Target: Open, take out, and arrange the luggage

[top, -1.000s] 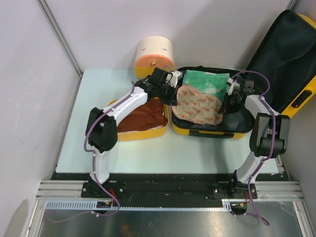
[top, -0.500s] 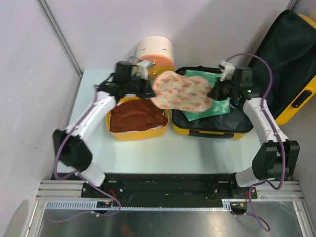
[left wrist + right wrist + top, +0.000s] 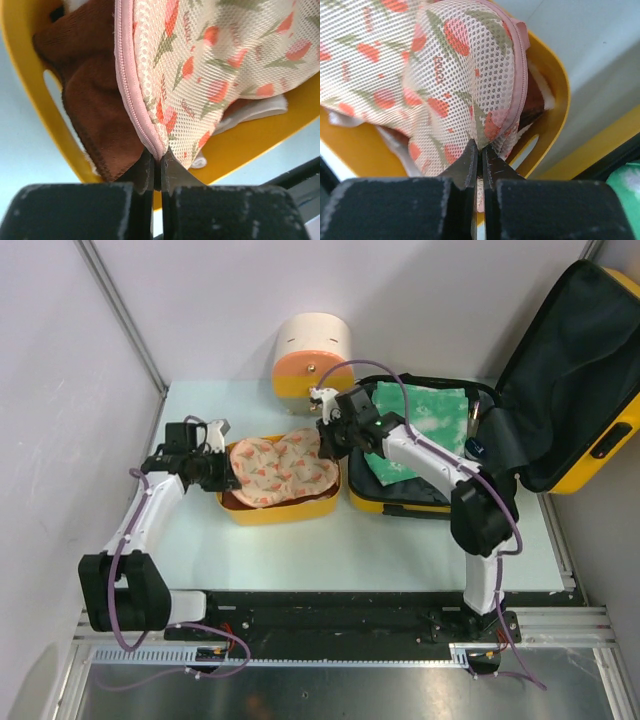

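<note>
The yellow luggage [image 3: 420, 502] lies open at the right of the table, its dark-lined lid [image 3: 575, 370] leaning back, a green pouch [image 3: 420, 430] inside. A cream mesh pouch with red tulips [image 3: 280, 465] lies over the brown cloth [image 3: 95, 100] in the small yellow tub [image 3: 285, 510]. My left gripper [image 3: 222, 472] is shut on the pouch's pink-zippered left edge [image 3: 145, 125]. At the pouch's right end [image 3: 470, 75], my right gripper [image 3: 325, 440] is shut on the mesh over the tub's rim [image 3: 555, 85].
A cream-and-orange cylinder [image 3: 312, 355] stands at the back, behind the tub. Grey walls close the left and back. The right arm reaches across the luggage's left corner. A white cloth [image 3: 260, 107] peeks out under the pouch.
Both arms carried the tulip pouch left, out of the luggage, and lowered it onto the brown cloth in the tub. The green pouch is uncovered.
</note>
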